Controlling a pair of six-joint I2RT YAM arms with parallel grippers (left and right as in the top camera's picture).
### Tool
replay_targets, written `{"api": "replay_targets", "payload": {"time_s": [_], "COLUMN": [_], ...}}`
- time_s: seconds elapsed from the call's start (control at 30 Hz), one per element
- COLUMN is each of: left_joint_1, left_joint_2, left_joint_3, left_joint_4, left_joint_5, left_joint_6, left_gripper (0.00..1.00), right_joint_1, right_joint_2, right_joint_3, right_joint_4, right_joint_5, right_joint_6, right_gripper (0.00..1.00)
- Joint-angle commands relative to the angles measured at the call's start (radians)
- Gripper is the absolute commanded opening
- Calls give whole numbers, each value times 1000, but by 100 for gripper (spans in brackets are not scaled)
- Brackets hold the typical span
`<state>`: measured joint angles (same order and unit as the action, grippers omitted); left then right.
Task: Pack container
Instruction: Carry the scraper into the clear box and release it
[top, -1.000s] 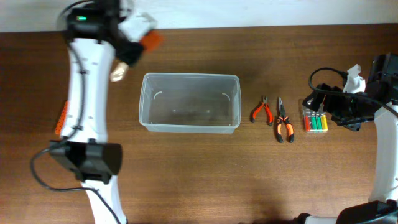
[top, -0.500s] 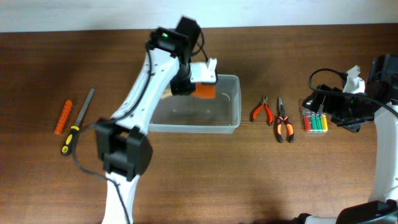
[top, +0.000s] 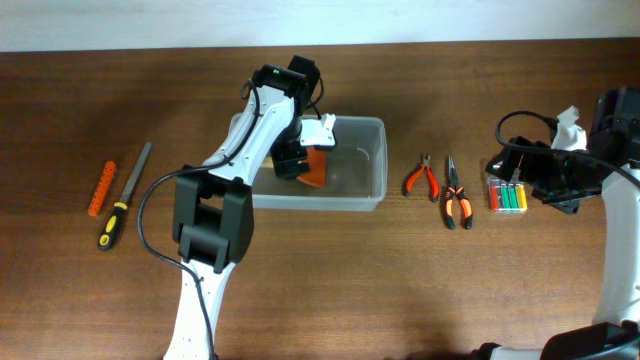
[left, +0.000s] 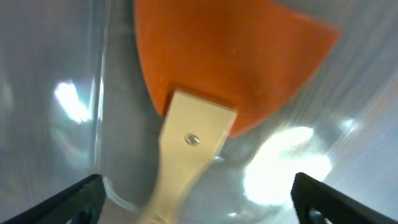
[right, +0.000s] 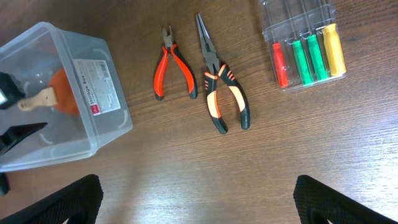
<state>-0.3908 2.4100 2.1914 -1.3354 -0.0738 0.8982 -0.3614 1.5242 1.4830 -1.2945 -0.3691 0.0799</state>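
The container (top: 366, 158) is a large clear tub at the table's middle, also seen in the right wrist view as the container (right: 93, 134) with a white label. My left gripper (top: 300, 158) reaches down into it. In the left wrist view the left gripper (left: 199, 200) is open, with its fingers wide apart at the frame's bottom corners. Between them lies a scraper with an orange blade (left: 230, 56) and a cream handle (left: 186, 155), touched by neither finger. My right gripper (right: 199, 200) hangs open over bare wood at the right.
Red cutters (top: 421, 178) and orange-handled long-nose pliers (top: 456, 195) lie right of the tub. A small clear case of coloured screwdrivers (top: 507, 192) sits beside the right arm. A file (top: 125, 195) and an orange ribbed piece (top: 100, 187) lie at the far left.
The left arm swung from the far left to the tub with the orange scraper, lowered it inside, and its jaws opened off it. The right arm has not moved.
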Motion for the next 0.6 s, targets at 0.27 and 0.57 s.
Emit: {"api": "replay_targets", "payload": {"time_s": [0.27, 0.57], "left_joint_1": [84, 476], "left_joint_2": [-334, -358], "left_joint_3": [59, -26], "left_joint_4": [-145, -195], "left_joint_5": [-216, -159], "left_joint_6": [-425, -666], "left_gripper": [99, 100], "right_joint_1": [-6, -6], "right_joint_2": [2, 2], "right_joint_3": [17, 17], "right_joint_4": [-10, -31], "right_joint_5": [-16, -16], "right_joint_6": [7, 7], "right_gripper": [99, 98]}}
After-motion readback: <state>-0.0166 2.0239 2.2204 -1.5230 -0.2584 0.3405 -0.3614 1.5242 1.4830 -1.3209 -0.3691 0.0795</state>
